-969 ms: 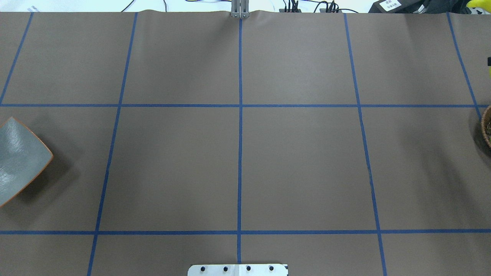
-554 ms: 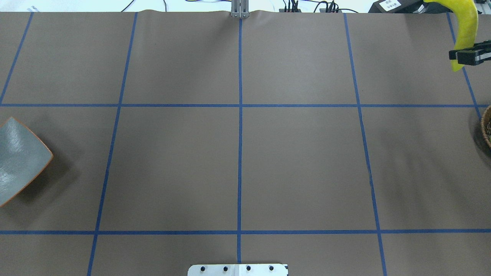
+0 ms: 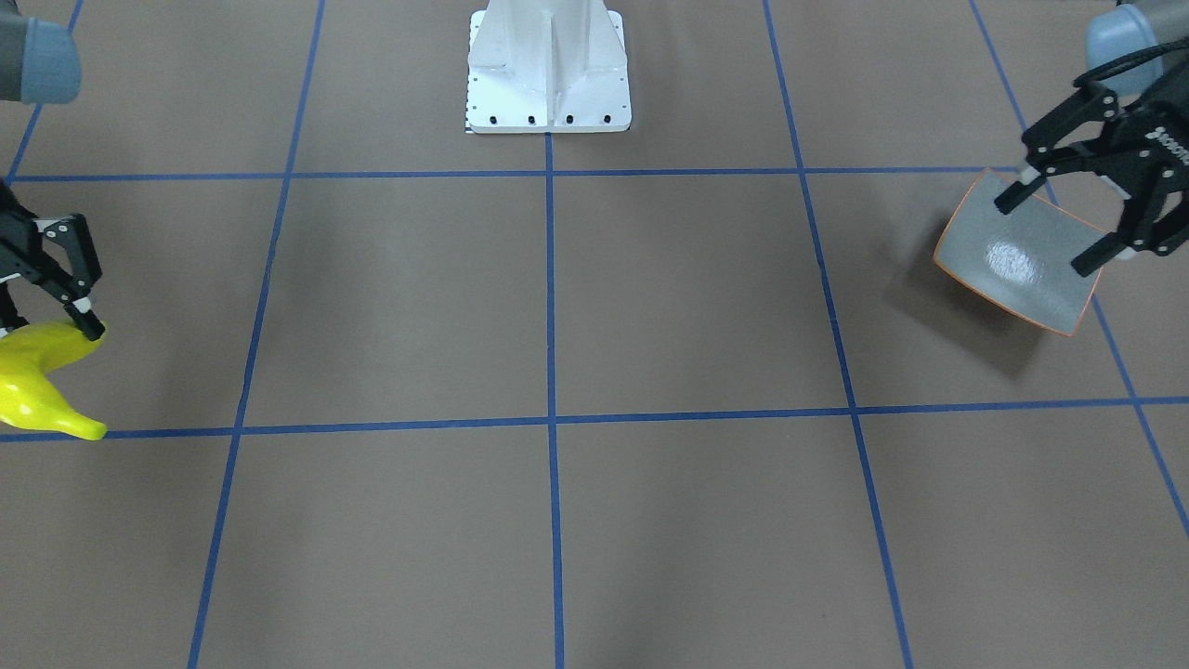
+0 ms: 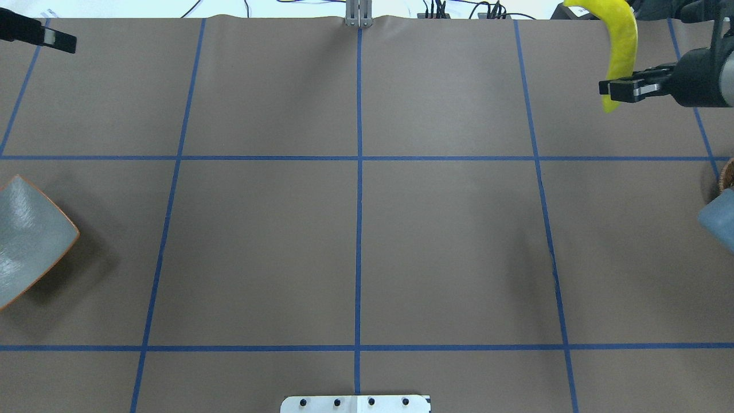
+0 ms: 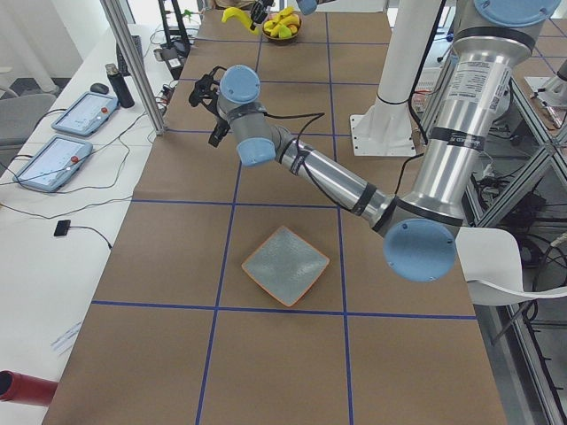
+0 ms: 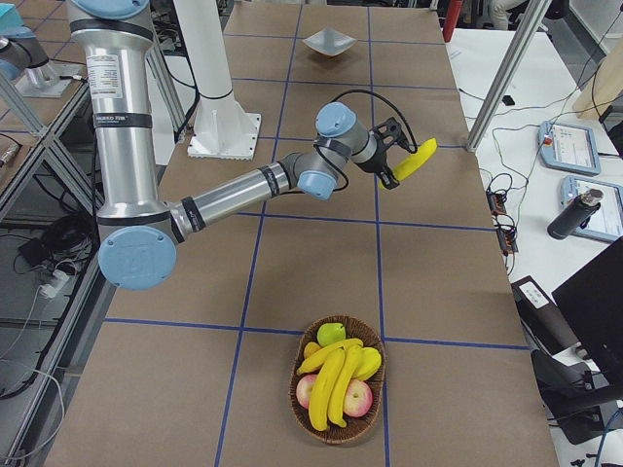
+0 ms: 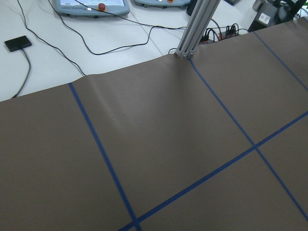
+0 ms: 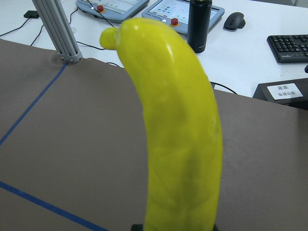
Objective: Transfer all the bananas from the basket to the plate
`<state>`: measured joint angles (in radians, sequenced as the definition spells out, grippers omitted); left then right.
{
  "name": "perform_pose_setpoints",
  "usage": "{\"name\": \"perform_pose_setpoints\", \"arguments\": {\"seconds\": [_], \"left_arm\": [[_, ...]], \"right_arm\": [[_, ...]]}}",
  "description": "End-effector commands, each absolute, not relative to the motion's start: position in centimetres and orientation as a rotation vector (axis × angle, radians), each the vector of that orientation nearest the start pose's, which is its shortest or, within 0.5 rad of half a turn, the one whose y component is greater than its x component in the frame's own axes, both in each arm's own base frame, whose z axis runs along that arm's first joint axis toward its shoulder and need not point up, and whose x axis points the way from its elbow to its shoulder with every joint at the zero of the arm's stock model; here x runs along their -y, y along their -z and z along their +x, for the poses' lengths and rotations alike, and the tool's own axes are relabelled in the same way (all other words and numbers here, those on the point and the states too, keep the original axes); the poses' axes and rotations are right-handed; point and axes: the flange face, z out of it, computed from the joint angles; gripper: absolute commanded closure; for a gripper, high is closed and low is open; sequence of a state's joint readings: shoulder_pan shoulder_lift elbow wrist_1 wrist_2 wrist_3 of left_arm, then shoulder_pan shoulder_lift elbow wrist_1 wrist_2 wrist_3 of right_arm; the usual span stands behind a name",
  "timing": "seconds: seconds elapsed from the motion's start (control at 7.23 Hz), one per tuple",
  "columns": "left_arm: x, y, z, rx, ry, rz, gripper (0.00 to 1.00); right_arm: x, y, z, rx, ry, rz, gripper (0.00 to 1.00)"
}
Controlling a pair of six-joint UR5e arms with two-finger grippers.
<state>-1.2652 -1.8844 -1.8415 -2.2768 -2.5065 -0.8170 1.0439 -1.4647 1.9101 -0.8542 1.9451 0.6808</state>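
The right fingers (image 4: pixel 631 89) are clamped near one end of a banana (image 4: pixel 624 40) and hold it in the air over the far right part of the worktop (image 4: pixel 447 246). More bananas (image 6: pixel 331 384) lie in the basket (image 6: pixel 336 438) at the worktop's right end. The left fingers (image 3: pixel 1096 253) are spread wide and grip nothing, hanging above the far left corner, well apart from the plate (image 3: pixel 1003 269) near the left end.
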Motion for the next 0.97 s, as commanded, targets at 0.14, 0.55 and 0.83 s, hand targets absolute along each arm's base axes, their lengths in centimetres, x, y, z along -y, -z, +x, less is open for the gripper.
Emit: {"name": "perform_pose_setpoints", "arguments": {"seconds": [0.14, 0.55, 0.83], "left_arm": [[52.5, -18.6, 19.6, -1.434, -0.112, 0.423, 0.00], [51.2, -12.9, 27.7, -1.489, 0.024, 0.434, 0.00], [50.0, -10.6, 30.4, -1.531, 0.025, 0.398, 0.00]], "right_arm": [[47.6, -30.8, -28.9, 0.999, 0.090, 0.784, 1.00], [44.9, -19.7, -40.1, 0.958, 0.045, 0.760, 1.00], [41.9, -15.4, -44.1, 0.982, -0.023, 0.760, 1.00]]}}
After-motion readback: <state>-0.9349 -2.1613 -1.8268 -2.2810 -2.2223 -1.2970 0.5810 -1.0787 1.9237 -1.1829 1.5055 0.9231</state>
